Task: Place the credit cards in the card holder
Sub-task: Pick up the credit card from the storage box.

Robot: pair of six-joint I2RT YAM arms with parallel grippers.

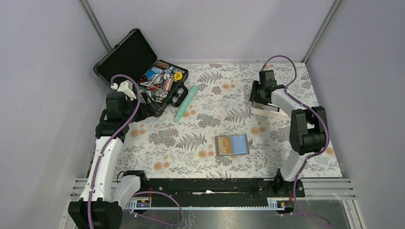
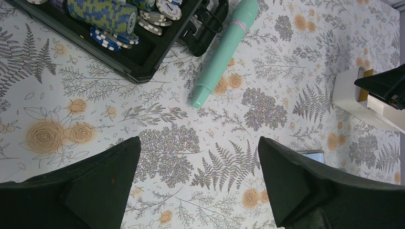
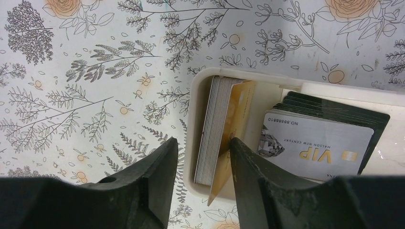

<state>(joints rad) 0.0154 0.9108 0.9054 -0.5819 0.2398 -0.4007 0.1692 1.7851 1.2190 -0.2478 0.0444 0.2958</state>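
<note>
White tray at the far right edge of the floral table holds the cards — a pale stack standing on edge at its end, a gold card leaning on that stack, and a dark pile lying flat beside them. Topmost on the pile is a silver card printed "VIP" and "NO 8888810", with "NEW CENTURY" in small type.

The right gripper sits over the tray's end, jaws part-way apart astride the tray wall and the upright stack. Its inner finger touches the gold card and the outer one stands just off the wall, so nothing is clamped.

The holder lies open and flat near the middle of the table, well apart from the tray, with a blue card and an orange card showing in it.

Over the table the left gripper hangs spread wide, nothing between its jaws. Ahead of it lie a mint tube and — at the far left corner — an open black case with poker chips.
</note>
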